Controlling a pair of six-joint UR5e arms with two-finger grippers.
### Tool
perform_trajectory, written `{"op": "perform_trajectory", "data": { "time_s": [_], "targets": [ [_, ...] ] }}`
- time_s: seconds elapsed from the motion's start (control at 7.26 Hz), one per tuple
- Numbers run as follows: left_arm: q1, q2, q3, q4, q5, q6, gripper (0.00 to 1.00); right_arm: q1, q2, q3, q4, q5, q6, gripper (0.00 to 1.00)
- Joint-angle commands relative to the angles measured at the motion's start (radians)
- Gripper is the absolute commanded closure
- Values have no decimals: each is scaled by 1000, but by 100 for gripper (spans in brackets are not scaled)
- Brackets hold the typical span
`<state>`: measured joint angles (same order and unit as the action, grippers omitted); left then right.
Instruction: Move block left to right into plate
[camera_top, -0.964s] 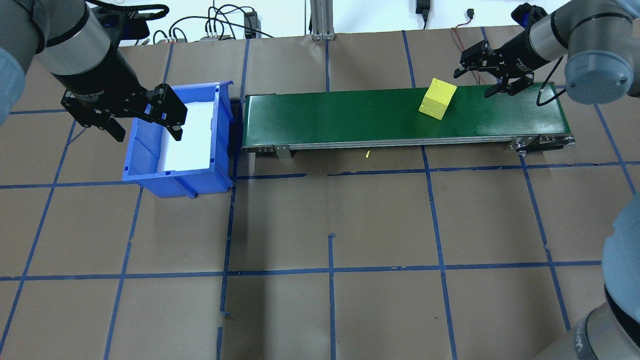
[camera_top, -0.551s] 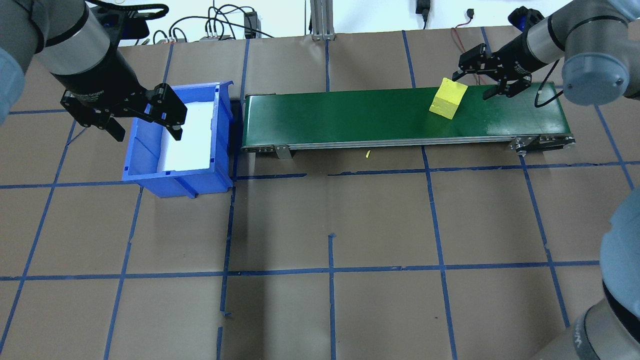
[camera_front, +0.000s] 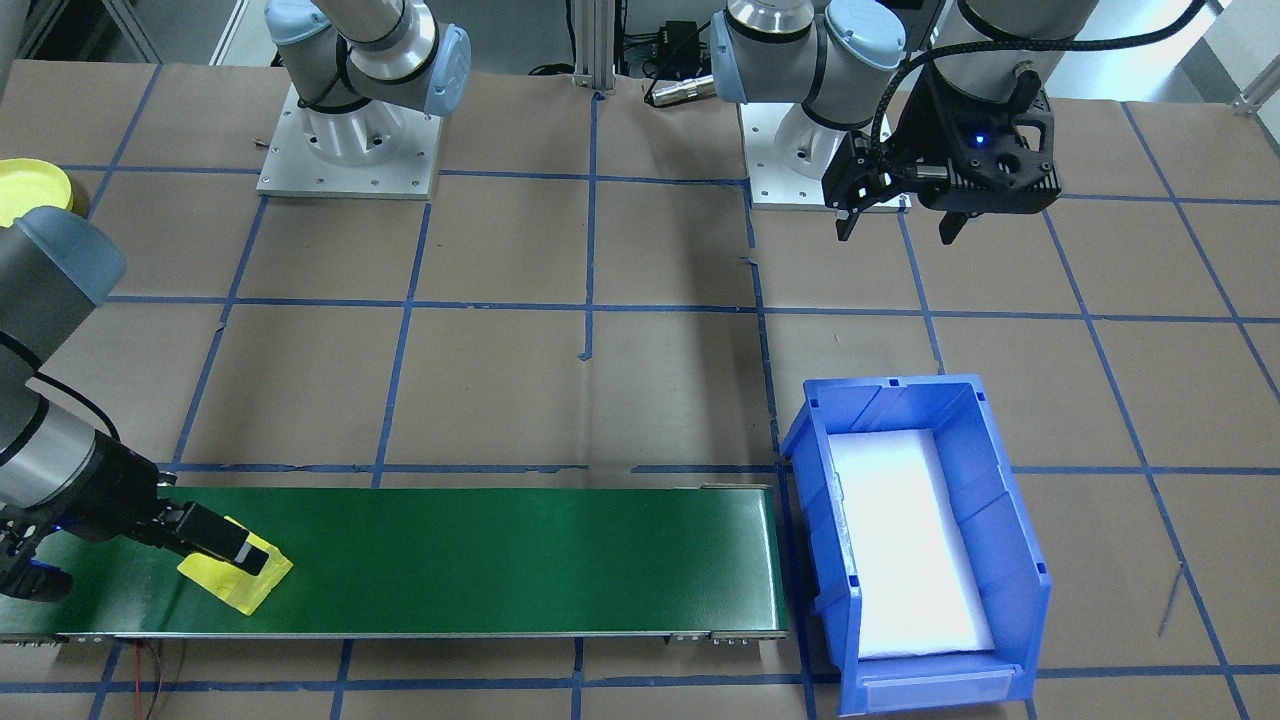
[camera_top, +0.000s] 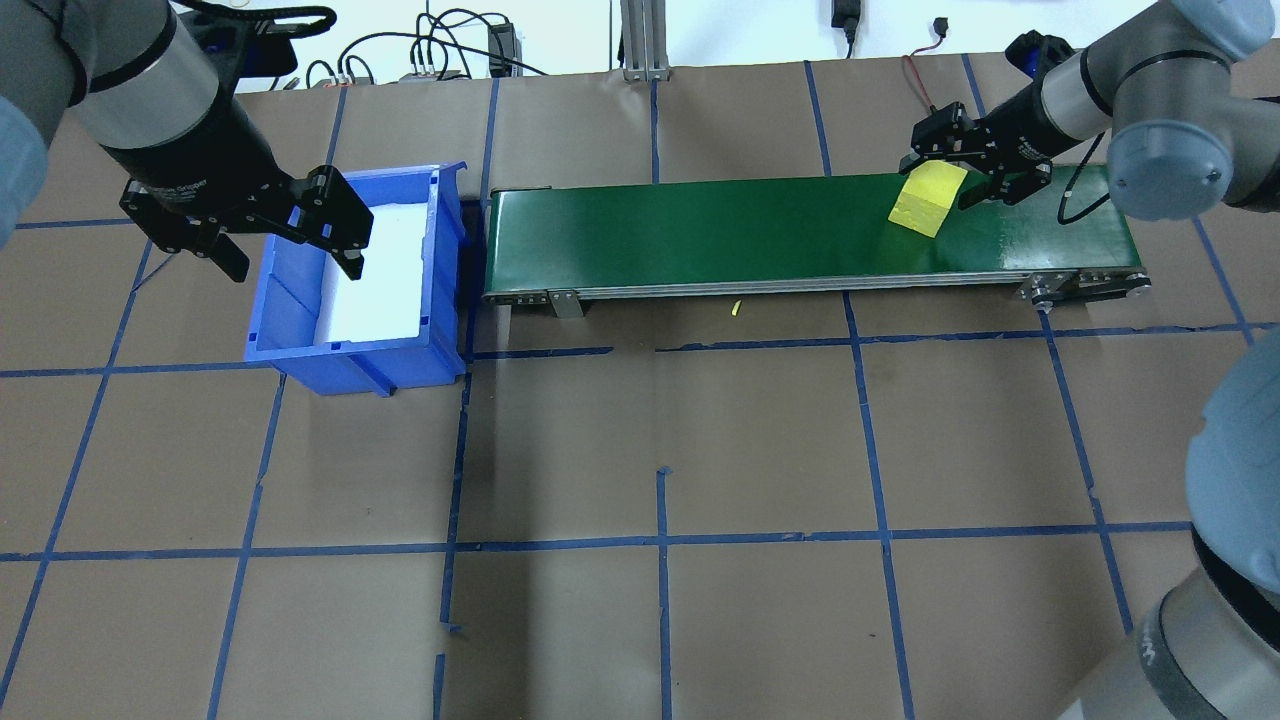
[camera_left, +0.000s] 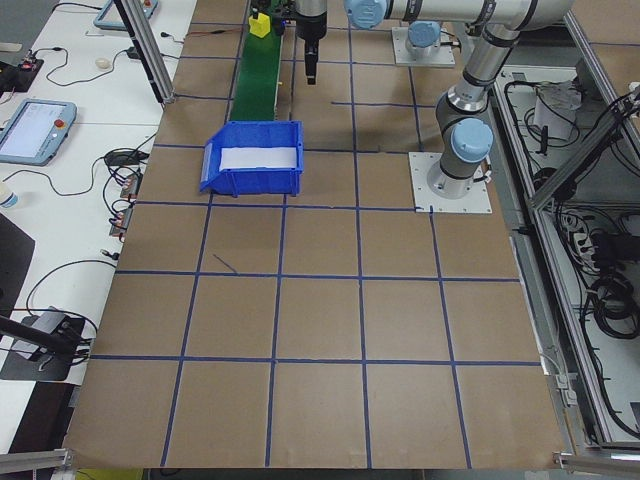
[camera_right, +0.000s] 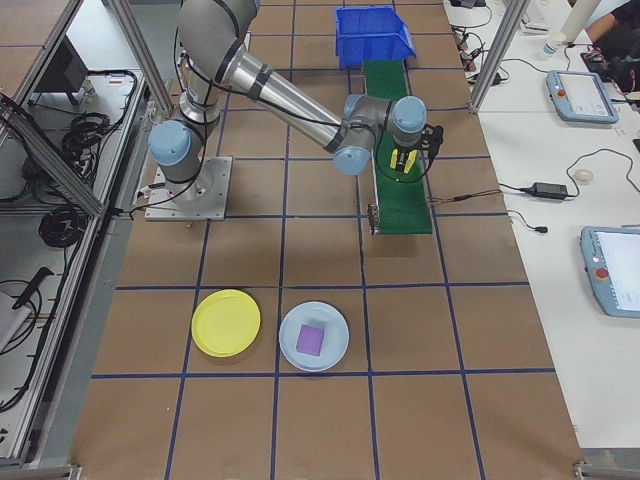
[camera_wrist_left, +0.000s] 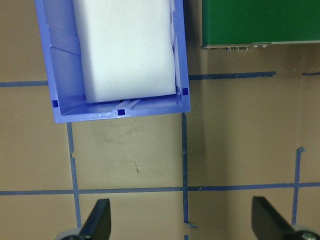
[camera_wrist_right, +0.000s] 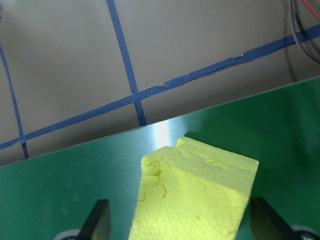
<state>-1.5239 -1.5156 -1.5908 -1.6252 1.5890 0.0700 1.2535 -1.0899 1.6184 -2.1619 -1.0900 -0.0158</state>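
While fingers (camera_wrist_right: 100, 220) straddle it, pitted yellow foam block (camera_wrist_right: 195, 200), glossy green belt (camera_wrist_right: 75, 195)

Your table (camera_top: 700, 450): brown paper, blue tape grid. On it you have the green conveyor (camera_top: 700, 225), blue bin (camera_top: 300, 330), yellow plate (camera_right: 226, 322) beside a pale-blue plate (camera_right: 335, 352).

Surfaces: foam, plastic, paper, glossy belt.
Block (camera_wrist_right: 195, 197) rough, pitted yellow foam; conveyor belt (camera_top: 700, 225) smooth, glossy green with glare; bin (camera_front: 1000, 520) shiny blue plastic, white matt foam pad (camera_wrist_left: 127, 47) inside; table (camera_top: 660, 450) matt brown paper, blue tape.
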Motion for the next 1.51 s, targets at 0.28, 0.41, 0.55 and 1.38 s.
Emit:
{"op": "perform_trajectory", "data": {
  "time_s": [0.28, 0.41, 0.55, 1.38],
  "targets": [
    [1, 0, 0, 1, 0, 1, 0, -3, 25, -82, -18, -163, -114, 59],
    [1, 0, 0, 1, 0, 1, 0, -5, -54, -91, 69, -194, -162, 61],
    [1, 0, 0, 1, 0, 1, 0, -18, -135, -72, 89, -259, -279, 61],
    [1, 0, 0, 1, 0, -1, 0, -735, -289, 204, 205, -444, -1161, 62]
  ]
}}
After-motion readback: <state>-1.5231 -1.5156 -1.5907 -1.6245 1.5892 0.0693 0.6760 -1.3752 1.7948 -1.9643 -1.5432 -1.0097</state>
